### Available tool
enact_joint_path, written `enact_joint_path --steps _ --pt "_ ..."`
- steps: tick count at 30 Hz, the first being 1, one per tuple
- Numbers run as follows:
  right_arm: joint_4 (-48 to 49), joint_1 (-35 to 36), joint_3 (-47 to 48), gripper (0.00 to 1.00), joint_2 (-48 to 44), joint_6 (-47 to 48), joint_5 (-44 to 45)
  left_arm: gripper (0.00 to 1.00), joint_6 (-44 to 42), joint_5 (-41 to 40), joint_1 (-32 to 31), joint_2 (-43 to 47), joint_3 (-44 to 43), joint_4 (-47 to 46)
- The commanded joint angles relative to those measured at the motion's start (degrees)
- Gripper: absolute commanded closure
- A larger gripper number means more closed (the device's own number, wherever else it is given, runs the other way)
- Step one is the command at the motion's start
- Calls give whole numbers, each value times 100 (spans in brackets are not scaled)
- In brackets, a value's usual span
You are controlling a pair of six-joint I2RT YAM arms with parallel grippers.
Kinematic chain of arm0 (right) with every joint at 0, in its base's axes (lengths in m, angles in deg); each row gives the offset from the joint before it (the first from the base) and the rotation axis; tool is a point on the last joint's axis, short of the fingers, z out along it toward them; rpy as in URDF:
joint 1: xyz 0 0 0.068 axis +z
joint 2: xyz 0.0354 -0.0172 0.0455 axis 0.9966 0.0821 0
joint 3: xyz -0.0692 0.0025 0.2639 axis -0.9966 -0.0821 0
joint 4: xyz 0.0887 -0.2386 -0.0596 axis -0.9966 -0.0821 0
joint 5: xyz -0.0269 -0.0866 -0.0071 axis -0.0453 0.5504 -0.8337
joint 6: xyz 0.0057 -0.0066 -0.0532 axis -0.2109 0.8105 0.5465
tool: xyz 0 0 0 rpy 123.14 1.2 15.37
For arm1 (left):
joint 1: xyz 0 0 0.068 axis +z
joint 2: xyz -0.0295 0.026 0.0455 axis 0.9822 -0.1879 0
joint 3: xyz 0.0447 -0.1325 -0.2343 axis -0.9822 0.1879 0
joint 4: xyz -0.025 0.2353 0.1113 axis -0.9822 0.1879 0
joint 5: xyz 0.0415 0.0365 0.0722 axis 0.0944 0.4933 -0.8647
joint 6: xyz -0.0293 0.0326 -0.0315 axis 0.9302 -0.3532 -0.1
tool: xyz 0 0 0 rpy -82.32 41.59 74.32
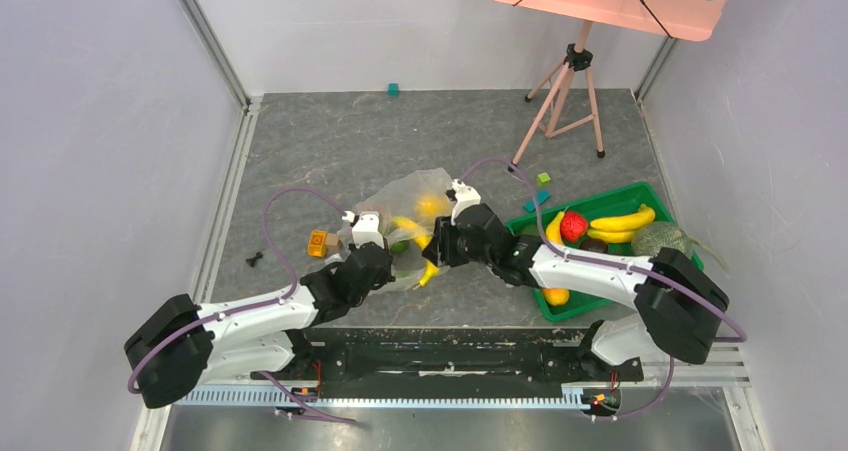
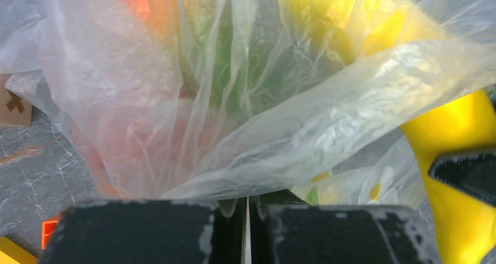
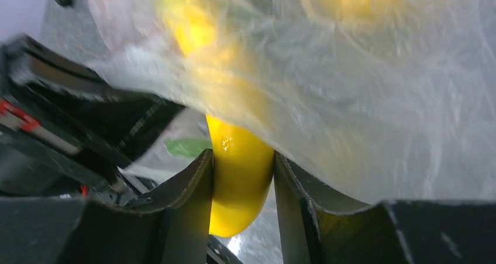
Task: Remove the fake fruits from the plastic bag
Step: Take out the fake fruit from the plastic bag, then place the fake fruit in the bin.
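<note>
Yellow plastic first: the right gripper [image 3: 242, 161] has a glossy banana [image 3: 240, 205] clamped between its two fingers. One finger presses on each side, and the jaws sit partway apart because the banana fills the whole gap. The banana's near end sticks out below the fingers. Its far part runs up under the crinkly film of the plastic bag [image 1: 412, 193], so it's about half in, half out.

The left gripper [image 2: 245, 208] is closed right down, fingers together, with a fold of the bag's film pinched between them. From that pinch the bag fans out away from the fingers. Through the film you can make out blurry orange, green and yellow blobs, which are more fake fruits [image 2: 234, 65] inside the bag, but I can't tell exactly which ones.

From above, the bag lies mid-table between the two grippers, left pinching its near-left side, right at its near-right edge. Just right of it is a green tray [image 1: 600, 193] with other fruit in it. An orange block [image 1: 318, 242] sits on the table just left of the left gripper.
</note>
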Motion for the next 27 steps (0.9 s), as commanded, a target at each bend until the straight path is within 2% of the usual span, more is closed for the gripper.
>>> enact_joint_path --steps 1,12,21,27 --pt "-535 -10 -330 74 -409 275 -283 98 41 -128 -8 -49 3 -249" --pt "-1892 -19 -848 72 -1638 825 207 98 24 -181 -10 -72 -23 -222" --pt "-2063 -457 -1323 75 -2933 1495 -1280 98 11 -199 -15 -99 -64 -203" --pt "-2179 -937 -1312 76 -3588 1644 -1619 98 3 -230 -8 -65 -84 -126"
